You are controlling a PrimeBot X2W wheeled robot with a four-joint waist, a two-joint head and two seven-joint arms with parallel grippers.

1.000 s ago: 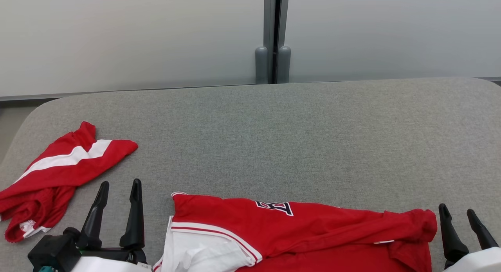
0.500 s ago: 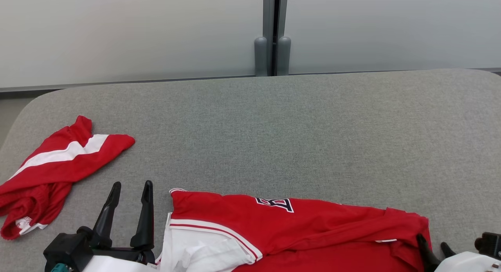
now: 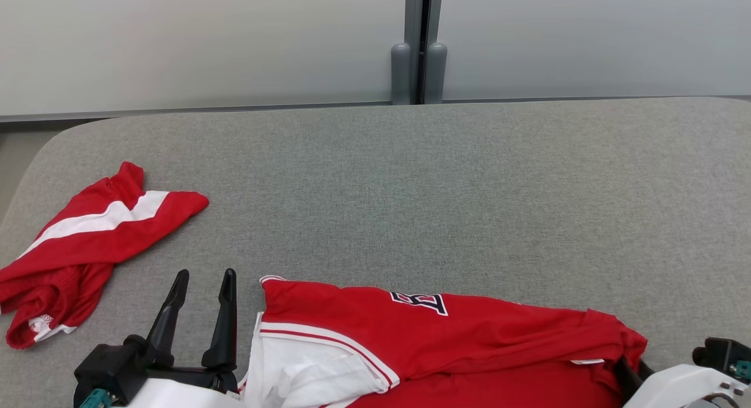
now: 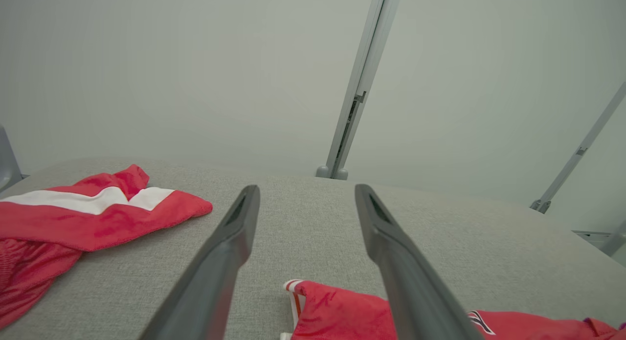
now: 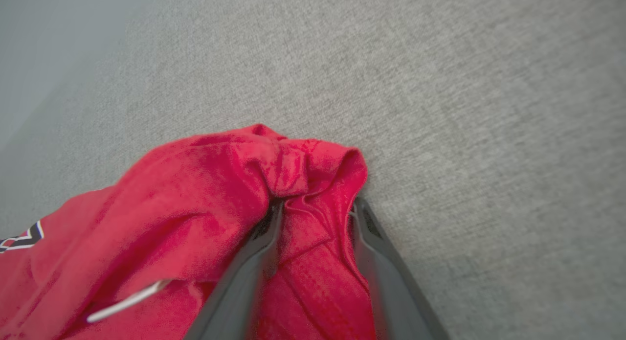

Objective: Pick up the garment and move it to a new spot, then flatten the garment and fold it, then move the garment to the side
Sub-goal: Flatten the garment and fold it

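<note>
Head view: rumpled red-white garment (image 3: 469,337), perhaps lettered

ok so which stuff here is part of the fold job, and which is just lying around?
In the job:
- red jersey, at the near edge
- right gripper, fingers either side of the jersey's corner fold
- left gripper, open beside the jersey

Lying about:
- striped red garment, crumpled at far left
- grey post behind the table

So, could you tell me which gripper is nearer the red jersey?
Right. The right gripper straddles the bunched right end of the red jersey; the left gripper hovers beside its left edge.
</note>
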